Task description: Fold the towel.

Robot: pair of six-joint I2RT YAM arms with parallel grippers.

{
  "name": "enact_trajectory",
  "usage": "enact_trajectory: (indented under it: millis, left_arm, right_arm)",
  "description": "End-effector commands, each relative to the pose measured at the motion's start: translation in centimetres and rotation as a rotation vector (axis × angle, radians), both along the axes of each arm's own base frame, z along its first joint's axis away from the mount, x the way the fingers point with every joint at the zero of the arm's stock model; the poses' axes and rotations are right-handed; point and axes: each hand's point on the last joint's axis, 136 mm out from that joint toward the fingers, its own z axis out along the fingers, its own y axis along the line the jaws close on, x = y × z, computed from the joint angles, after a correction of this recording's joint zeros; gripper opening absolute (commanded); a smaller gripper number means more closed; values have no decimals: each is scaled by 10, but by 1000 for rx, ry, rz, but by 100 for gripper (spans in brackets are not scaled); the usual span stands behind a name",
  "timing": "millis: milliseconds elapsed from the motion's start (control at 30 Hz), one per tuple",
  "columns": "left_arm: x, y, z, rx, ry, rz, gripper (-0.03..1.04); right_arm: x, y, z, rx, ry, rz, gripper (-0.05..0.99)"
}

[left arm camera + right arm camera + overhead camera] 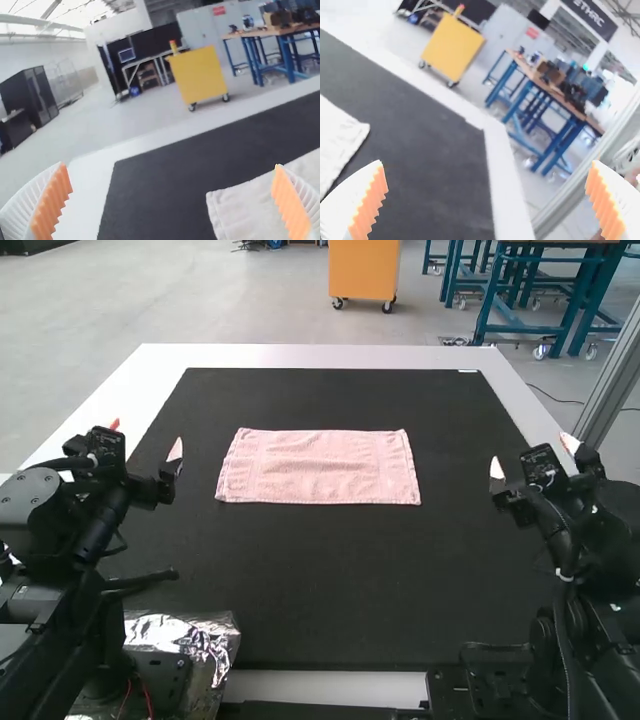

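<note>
Fingers [176,452] parted and empty, the left end effector [145,438] and right end effector [534,456] flank a pink towel [320,467], lying as a flat, wide rectangle on a black-topped counter [330,356]. A shallow grip could let its far edge slip, skewing the fold.

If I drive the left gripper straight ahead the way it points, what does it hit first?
The left gripper seems to have a free way over the black mat, with the towel off to its right. Its height is hard to judge, so it might touch the mat first.
</note>
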Motion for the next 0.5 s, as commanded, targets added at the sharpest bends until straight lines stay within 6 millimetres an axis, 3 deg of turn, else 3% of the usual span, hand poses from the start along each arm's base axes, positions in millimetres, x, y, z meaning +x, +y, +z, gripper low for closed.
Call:
enact_trajectory:
  millis: [0,233,367,467]
  left_arm:
    - [-5,6,21,26,-96,38,93]
    - [-23,15,85,1,-233,92,93]
    - [-10,20,105,-104,-176,89,92]
    - [13,20,108,-177,-77,78,93]
  right_arm:
    - [-5,1,24,-34,-112,0,91]
    - [-9,-6,90,207,-164,15,91]
    - [22,-10,122,436,-63,14,91]
    - [57,-6,126,561,74,18,91]
